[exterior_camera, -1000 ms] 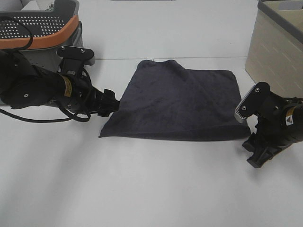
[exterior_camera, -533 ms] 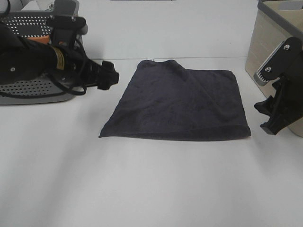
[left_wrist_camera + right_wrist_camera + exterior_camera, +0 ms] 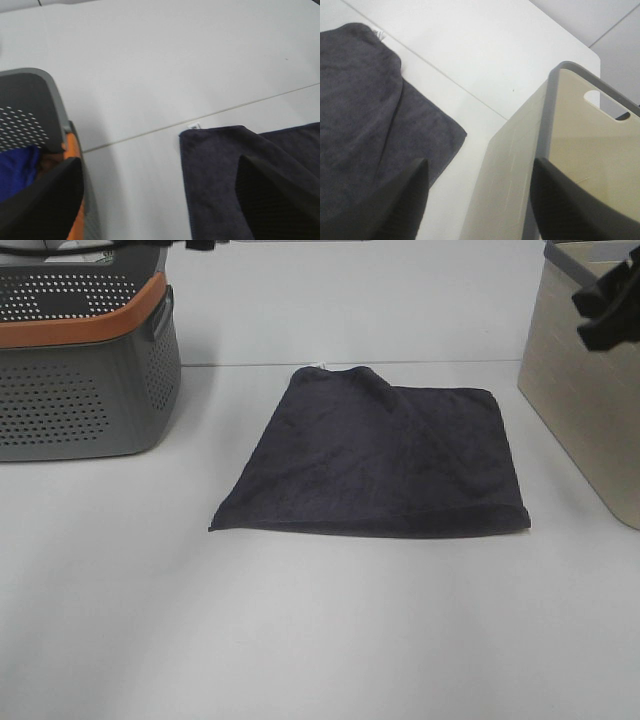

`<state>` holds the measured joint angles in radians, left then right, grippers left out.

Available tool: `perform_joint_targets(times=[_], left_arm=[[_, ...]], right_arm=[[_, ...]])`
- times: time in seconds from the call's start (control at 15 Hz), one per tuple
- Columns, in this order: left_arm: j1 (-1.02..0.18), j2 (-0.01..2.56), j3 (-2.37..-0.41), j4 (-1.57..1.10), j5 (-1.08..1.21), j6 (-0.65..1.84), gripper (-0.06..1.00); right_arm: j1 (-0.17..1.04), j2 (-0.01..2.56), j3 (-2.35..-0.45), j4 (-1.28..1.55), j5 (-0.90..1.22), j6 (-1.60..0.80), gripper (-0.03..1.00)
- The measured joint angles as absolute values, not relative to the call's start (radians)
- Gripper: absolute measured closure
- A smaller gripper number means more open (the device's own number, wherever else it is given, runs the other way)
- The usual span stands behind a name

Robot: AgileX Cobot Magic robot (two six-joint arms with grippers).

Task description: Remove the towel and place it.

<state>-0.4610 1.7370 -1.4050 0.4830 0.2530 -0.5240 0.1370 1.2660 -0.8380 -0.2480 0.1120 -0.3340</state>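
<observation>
The dark charcoal towel (image 3: pixel 372 455) lies flat on the white table, with a small fold near its far edge. It also shows in the left wrist view (image 3: pixel 225 165) and the right wrist view (image 3: pixel 365 115). My left gripper (image 3: pixel 160 210) is open and empty, high above the gap between the grey basket and the towel. Only its tip (image 3: pixel 200 244) shows at the top of the exterior view. My right gripper (image 3: pixel 477 210) is open and empty, raised over the beige bin's near wall; it also shows in the exterior view (image 3: pixel 608 305).
A grey perforated basket (image 3: pixel 80 380) with an orange rim stands at the left, with something blue (image 3: pixel 17 167) inside. A beige bin (image 3: pixel 585 390) stands at the right edge and looks empty in the right wrist view (image 3: pixel 580 130).
Both arms have risen and pulled away from the towel's side edges, the left toward the top left, the right toward the top right. The towel has not moved.
</observation>
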Motion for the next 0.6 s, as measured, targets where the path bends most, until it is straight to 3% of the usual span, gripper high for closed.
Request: perform_joint_targets(times=[0.27,0.47,0.53,0.6], left_arm=[[-0.438,1.737,-1.64,0.451,0.532,-0.407,0.19],[-0.314,1.737,-1.779,0.19,0.686,-0.219,0.19],[-0.225,1.737,-1.843,0.0,0.821,-0.075,0.19],[-0.195,1.736,-1.862,-0.067,0.879,-0.027,0.19]], right_arm=[[0.136,1.347,-1.191,-0.219,0.443,-0.1,0.37],[0.135,1.462,-1.451,-0.23,0.768,0.009,0.37],[0.135,1.534,-1.598,-0.215,0.979,0.0,0.34],[0.135,1.56,-1.655,-0.199,1.053,0.0,0.31]])
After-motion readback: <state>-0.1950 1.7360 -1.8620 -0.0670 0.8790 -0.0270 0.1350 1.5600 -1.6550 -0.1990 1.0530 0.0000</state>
